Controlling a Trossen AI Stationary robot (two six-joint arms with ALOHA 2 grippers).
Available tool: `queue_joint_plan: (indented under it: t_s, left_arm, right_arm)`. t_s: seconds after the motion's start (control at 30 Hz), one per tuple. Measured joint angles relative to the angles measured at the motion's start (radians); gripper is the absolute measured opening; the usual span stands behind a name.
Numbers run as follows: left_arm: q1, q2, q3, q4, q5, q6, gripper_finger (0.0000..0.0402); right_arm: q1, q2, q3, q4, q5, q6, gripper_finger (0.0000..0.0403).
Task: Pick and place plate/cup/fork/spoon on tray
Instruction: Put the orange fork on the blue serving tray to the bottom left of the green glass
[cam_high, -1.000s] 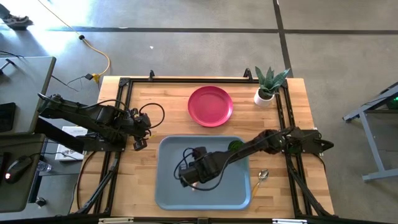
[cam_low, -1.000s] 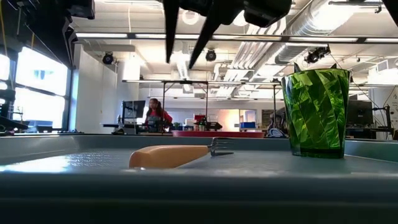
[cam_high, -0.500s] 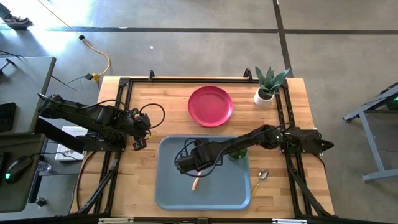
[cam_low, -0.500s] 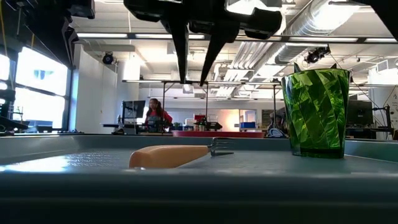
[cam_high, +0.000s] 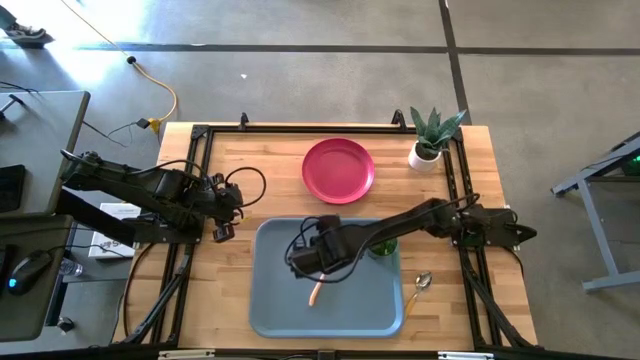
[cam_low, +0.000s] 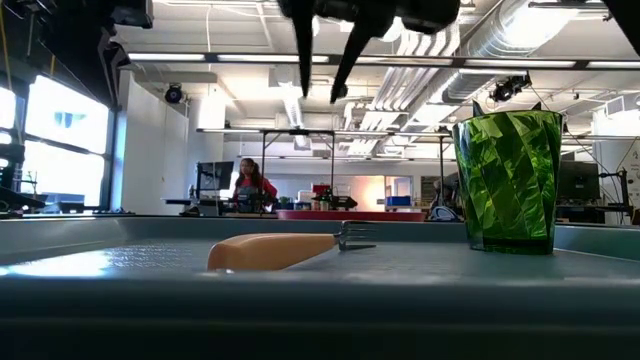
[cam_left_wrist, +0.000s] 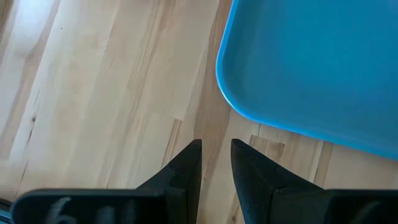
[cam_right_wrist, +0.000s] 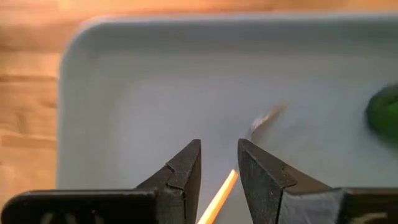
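Above tray (cam_high: 350, 315), right gripper (cam_low: 325, 95) has risen clear of fork (cam_low: 285, 249)

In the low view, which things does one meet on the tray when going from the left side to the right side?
On the tray: fork → cup. The right gripper hangs above the fork, jaws open, touching nothing.

- High view is looking straight down on the table (cam_high: 470, 180).
- Low view is sitting just outside the tray (cam_low: 300, 300), sharing the fork (cam_low: 285, 248) with the right wrist view.
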Motion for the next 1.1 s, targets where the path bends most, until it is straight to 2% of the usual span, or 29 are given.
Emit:
queue_joint_plan:
  t_s: [0.13,0.27,0.43,0.57,0.7,0.87,1.1]
  left_arm:
    - [0.0,0.0,0.0,0.028,0.0,-0.032,0.0085]
    - [0.003,0.0,0.0,0.135,0.003,-0.108,0.0106]
    - [0.021,0.0,0.0,0.378,0.051,-0.166,0.0127]
    - [0.026,0.009,0.0,0.592,0.08,-0.217,0.013]
    - [0.026,0.035,0.0,0.739,0.093,-0.257,0.0131]
    - [0.026,0.1,0.006,0.846,0.094,-0.277,0.0131]
    - [0.026,0.24,0.134,0.825,0.094,-0.267,0.0131]
  right_arm:
    - [-0.009,-0.036,0.0,-0.066,0.028,-0.057,0.0094]
    - [-0.022,-0.083,0.0,-0.113,0.06,-0.148,0.0094]
    - [-0.04,-0.152,-0.001,-0.111,0.166,-0.317,0.0094]
    - [-0.048,-0.227,0.0,-0.111,0.282,-0.435,0.0094]
    - [-0.05,-0.304,0.0,-0.111,0.405,-0.553,0.0094]
    - [-0.058,-0.385,0.0,-0.111,0.44,-0.687,0.0094]
    - [-0.075,-0.44,0.0,-0.11,0.465,-0.82,0.0094]
